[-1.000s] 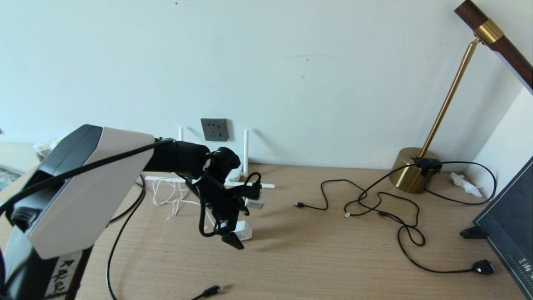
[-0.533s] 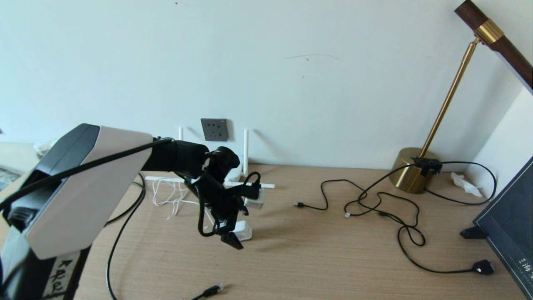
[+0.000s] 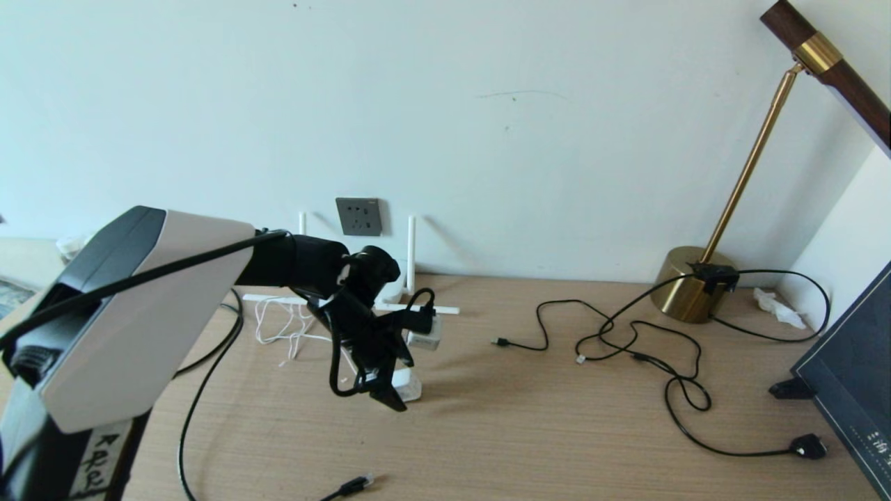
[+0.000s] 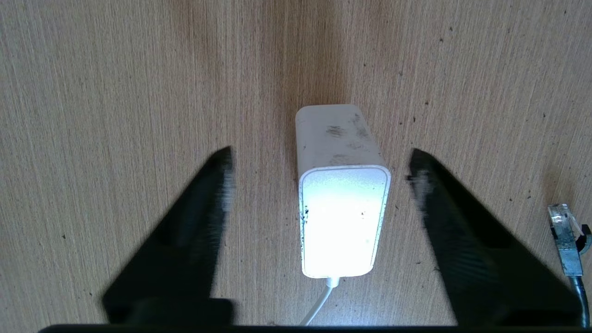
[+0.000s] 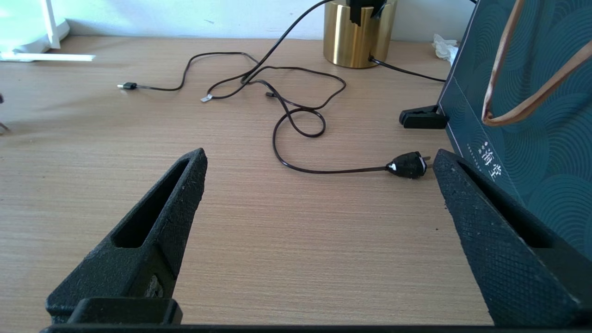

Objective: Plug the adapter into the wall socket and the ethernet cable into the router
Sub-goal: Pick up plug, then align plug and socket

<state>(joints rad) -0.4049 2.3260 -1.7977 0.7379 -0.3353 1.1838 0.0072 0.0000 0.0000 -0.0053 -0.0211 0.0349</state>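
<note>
The white adapter (image 4: 342, 217) lies on the wooden desk with its thin white cord (image 4: 319, 307) leading back under the wrist. My left gripper (image 4: 319, 175) is open around it, one finger on each side and neither touching; in the head view this gripper (image 3: 398, 369) hangs over the adapter (image 3: 407, 385). The ethernet cable's clear-tipped plug (image 3: 358, 481) lies near the desk's front edge, also seen as the plug (image 4: 562, 229). The grey wall socket (image 3: 358, 216) sits on the wall above the white router (image 3: 393, 292), which is mostly hidden by my arm. My right gripper (image 5: 319, 162) is open and empty over bare desk.
Thin black USB cables (image 3: 626, 341) loop across the desk's right half, ending in a black two-pin plug (image 3: 807, 445). A brass lamp base (image 3: 689, 284) stands at the back right. A dark teal bag (image 3: 856, 390) stands at the right edge. White cord (image 3: 278, 327) is tangled by the router.
My left gripper has shifted very slightly left and away from the front edge, still open around the adapter. Nothing else has moved.
</note>
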